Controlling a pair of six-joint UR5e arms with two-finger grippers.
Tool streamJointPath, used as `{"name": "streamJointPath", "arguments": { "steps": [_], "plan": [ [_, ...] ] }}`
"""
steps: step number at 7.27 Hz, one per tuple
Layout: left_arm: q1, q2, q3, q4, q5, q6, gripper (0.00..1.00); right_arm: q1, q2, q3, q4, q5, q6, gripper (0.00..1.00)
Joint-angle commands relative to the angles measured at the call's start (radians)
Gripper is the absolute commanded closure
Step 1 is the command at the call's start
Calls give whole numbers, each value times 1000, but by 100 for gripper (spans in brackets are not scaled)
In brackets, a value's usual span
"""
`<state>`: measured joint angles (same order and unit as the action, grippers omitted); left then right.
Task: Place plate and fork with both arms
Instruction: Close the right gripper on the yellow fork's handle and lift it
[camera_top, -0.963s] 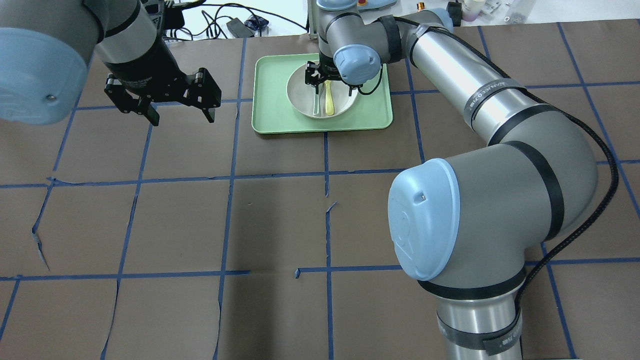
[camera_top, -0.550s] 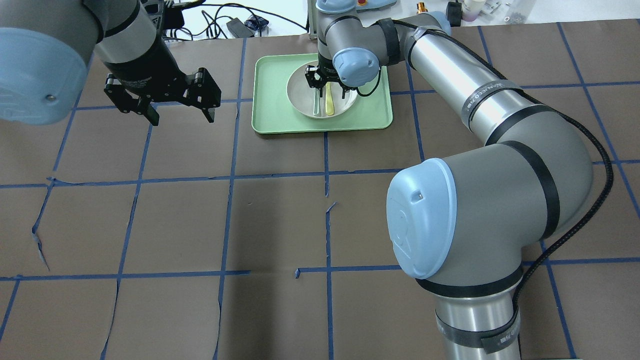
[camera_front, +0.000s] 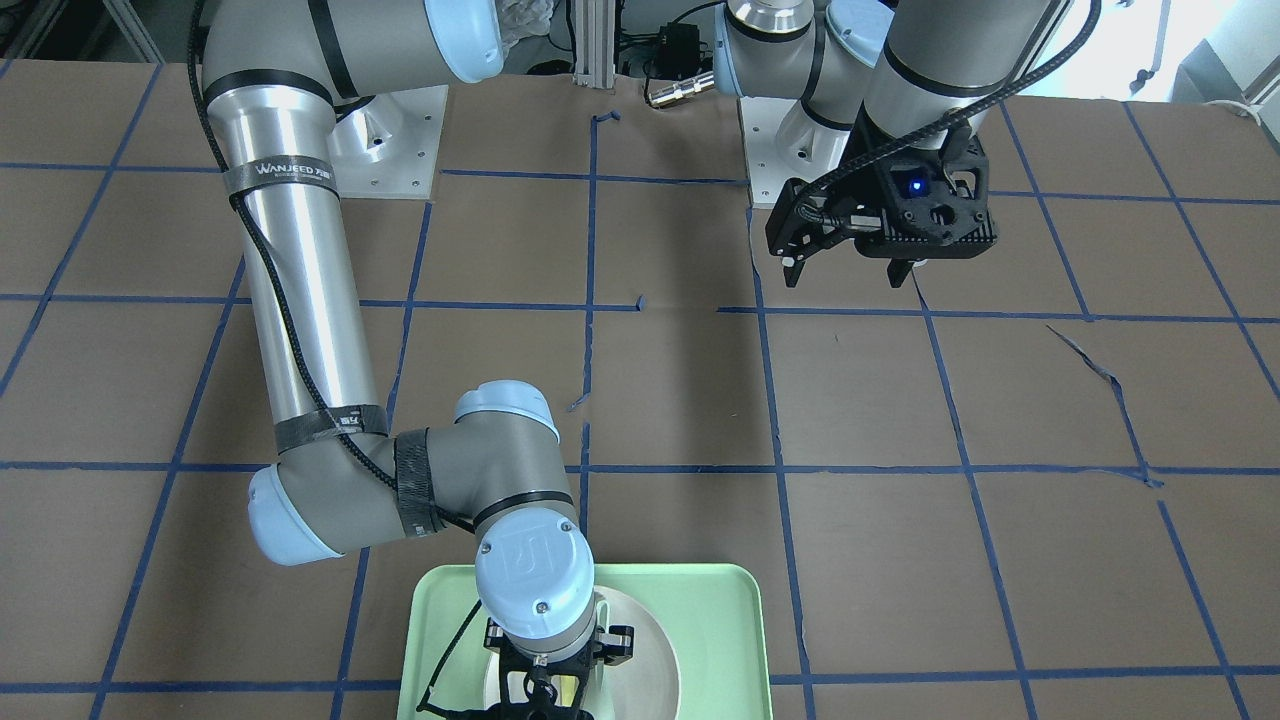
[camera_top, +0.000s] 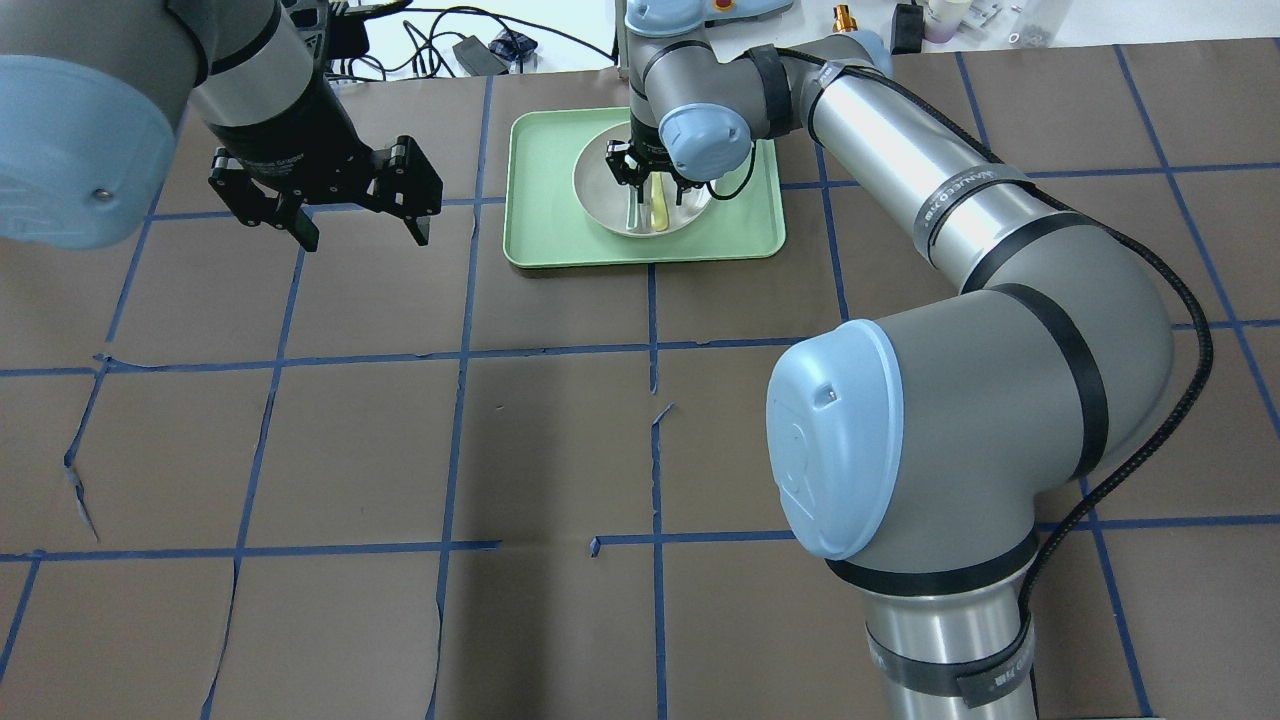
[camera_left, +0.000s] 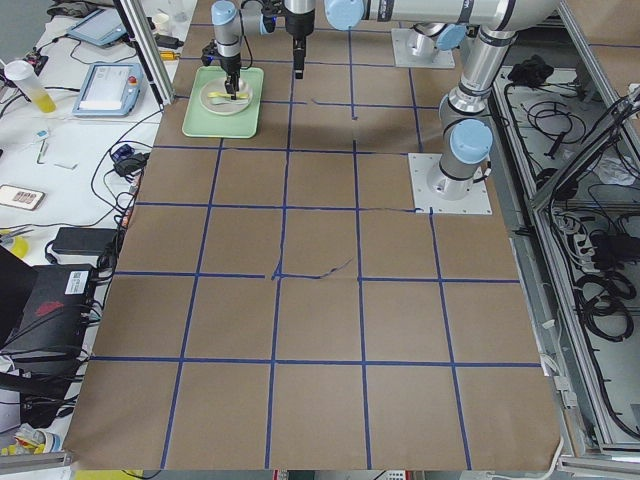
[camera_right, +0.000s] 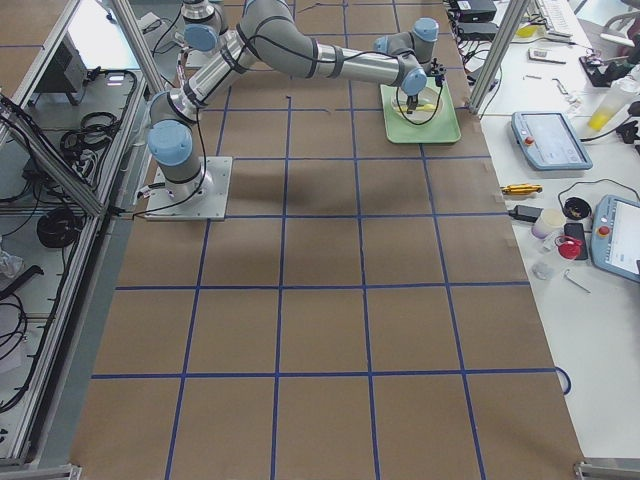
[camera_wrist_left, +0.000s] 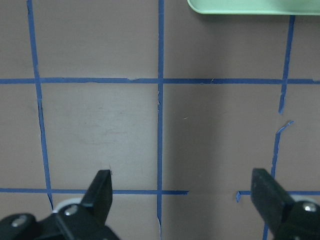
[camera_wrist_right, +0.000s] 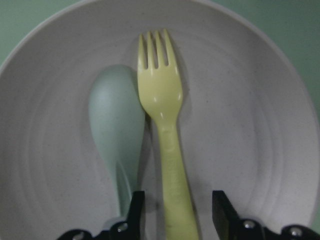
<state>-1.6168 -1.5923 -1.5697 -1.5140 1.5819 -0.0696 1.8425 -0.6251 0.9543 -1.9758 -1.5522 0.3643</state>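
The off-white plate (camera_wrist_right: 250, 125) lies in the mint-green tray (camera_top: 540, 200) at the far middle of the table. The pale-yellow fork (camera_wrist_right: 165, 115) lies in the plate next to a grey-green spoon (camera_wrist_right: 117, 130). My right gripper (camera_wrist_right: 178, 217) is half open and closing, low over the plate, with one finger on each side of the fork's handle and small gaps between them. It also shows in the overhead view (camera_top: 650, 185). My left gripper (camera_top: 365, 230) is open and empty, hovering above the bare table left of the tray; in the front-facing view it (camera_front: 845, 278) is at the upper right.
The tray's near edge (camera_wrist_left: 250, 6) shows at the top of the left wrist view. The table is brown paper with blue tape lines. Cables and small items lie beyond the far edge (camera_top: 470, 50). My right arm's elbow (camera_top: 960, 430) rises over the near right table.
My right gripper has shifted slightly left and come down over the fork's handle in the plate. My left gripper has not moved.
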Motion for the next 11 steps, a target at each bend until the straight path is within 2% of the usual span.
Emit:
{"name": "streamJointPath", "arguments": {
  "steps": [1, 3, 6, 9, 11],
  "plan": [
    [0, 0, -1, 0, 1, 1, 0, 3, 4, 3, 0, -2, -4, 55],
    [0, -2, -1, 0, 0, -1, 0, 3, 5, 4, -2, -2, -7, 55],
    [0, -5, -1, 0, 0, 1, 0, 3, 7, 11, -6, -3, -7, 96],
    [0, -6, -1, 0, 0, -1, 0, 3, -36, 23, 0, -2, -13, 97],
    [0, -9, -1, 0, 1, 1, 0, -6, -108, 93, 3, -8, -71, 97]
  ]
}}
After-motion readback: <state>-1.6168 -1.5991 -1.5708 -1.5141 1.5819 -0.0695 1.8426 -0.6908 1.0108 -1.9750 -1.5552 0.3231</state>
